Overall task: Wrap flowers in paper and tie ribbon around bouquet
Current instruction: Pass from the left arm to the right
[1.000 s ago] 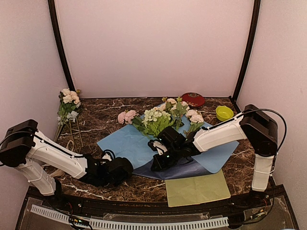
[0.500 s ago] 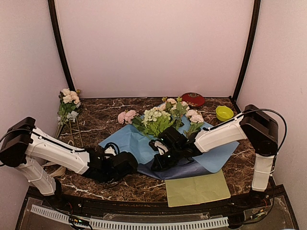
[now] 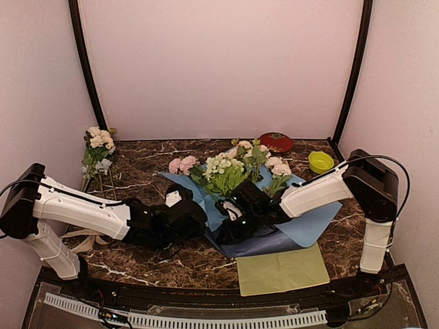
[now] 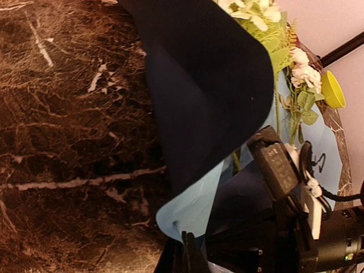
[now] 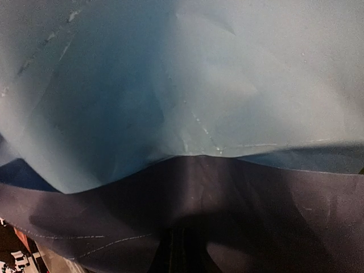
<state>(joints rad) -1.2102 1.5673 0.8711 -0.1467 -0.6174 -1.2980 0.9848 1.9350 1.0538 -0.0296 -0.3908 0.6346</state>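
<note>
- The left gripper (image 4: pixel 186 254) was pinched shut on a corner of the paper (image 4: pixel 205 85), at the bottom edge of its wrist view. The sheet rose from the fingers and curled over, dark navy face outward and lighter blue inside.
- The right gripper (image 5: pixel 181 250) was closed on the paper's near edge, at the bottom centre of its wrist view. There the navy face folded up beneath the lighter blue face.
- In the overhead view both grippers sat near each other at frame centre, the left one to the left, with the lifted flap above it.
- The flowers (image 3: pixel 223 171) lay on the paper just above the grippers, heads toward the back wall.
- The ribbon (image 3: pixel 81 241) lay loose at the lower left, partly under the left arm.
- A yellow-green sheet (image 3: pixel 281 269) lay flat on the marble table (image 3: pixel 147 168), just below the paper.
- A yellow-green bowl (image 3: pixel 320 162) and a red dish (image 3: pixel 276 142) stood at the upper right, and a spare bunch (image 3: pixel 97 147) at the left wall.
</note>
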